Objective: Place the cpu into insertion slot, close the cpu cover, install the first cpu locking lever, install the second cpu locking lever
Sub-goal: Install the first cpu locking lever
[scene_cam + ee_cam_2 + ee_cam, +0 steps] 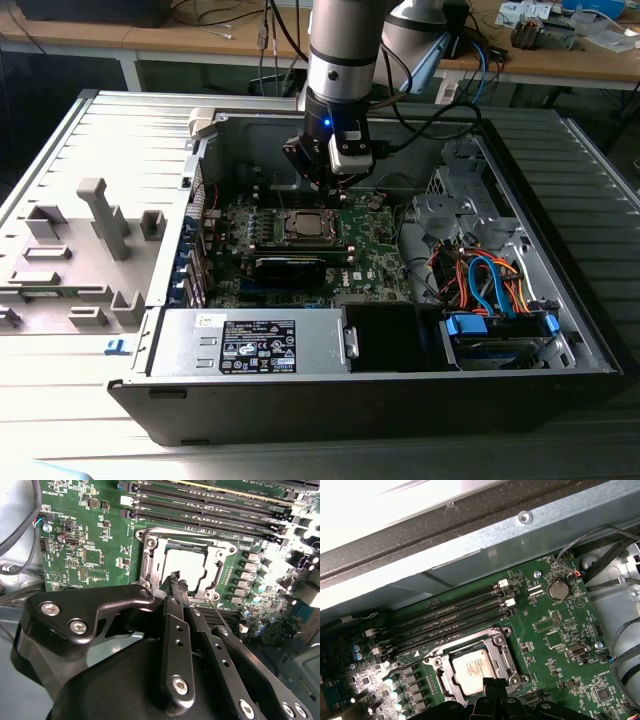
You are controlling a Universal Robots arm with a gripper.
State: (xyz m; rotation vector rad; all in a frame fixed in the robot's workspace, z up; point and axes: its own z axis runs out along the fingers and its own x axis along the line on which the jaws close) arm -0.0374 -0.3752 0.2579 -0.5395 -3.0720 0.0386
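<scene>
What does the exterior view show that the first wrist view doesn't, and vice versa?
Exterior view adds: the arm, the open computer case, its power supply, the blue and orange cables, and a grey fixture tray at the exterior view's left.
First wrist view adds board detail: white latches on the memory slots and the screws at the socket's corners.
Both: the cpu sitting in the insertion slot, with the gripper right by it.

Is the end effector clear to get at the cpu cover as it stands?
Likely yes: the end effector sits just above the cpu cover edge, with nothing between them.
</scene>
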